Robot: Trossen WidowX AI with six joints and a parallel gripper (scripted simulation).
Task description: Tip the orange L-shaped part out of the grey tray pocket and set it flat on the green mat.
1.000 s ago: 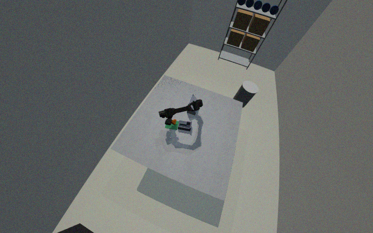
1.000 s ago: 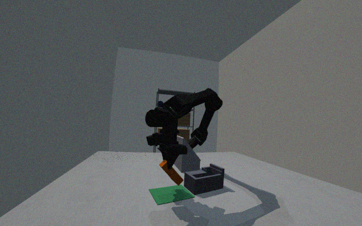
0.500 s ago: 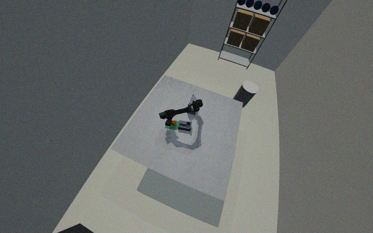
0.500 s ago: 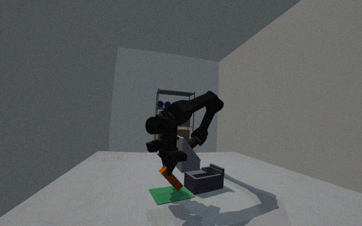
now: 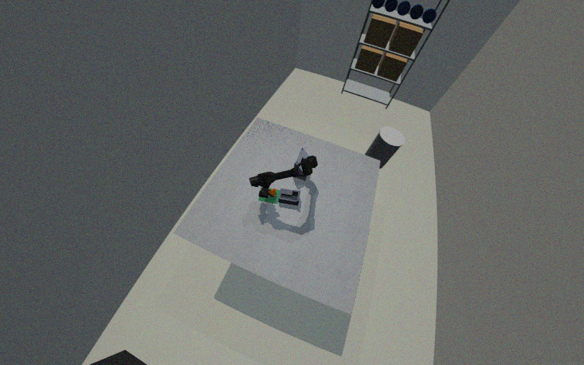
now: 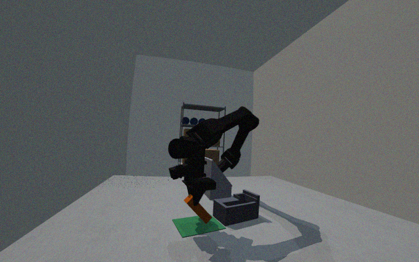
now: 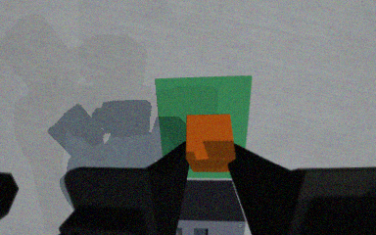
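My gripper (image 6: 193,200) (image 7: 207,146) (image 5: 267,192) is shut on the upper end of the orange L-shaped part (image 6: 199,210) (image 7: 208,137) (image 5: 273,192). The part hangs tilted, its lower end just above or touching the green mat (image 6: 188,227) (image 7: 206,95) (image 5: 263,199); I cannot tell which. The grey tray (image 6: 236,209) (image 5: 291,198) (image 7: 211,215) stands right beside the mat, its pocket empty.
A grey wedge-shaped arm base (image 6: 217,182) stands behind the tray. A shelf rack (image 5: 391,47) with boxes is far at the back. A dark cylinder with a white top (image 5: 385,146) stands off the grey table top.
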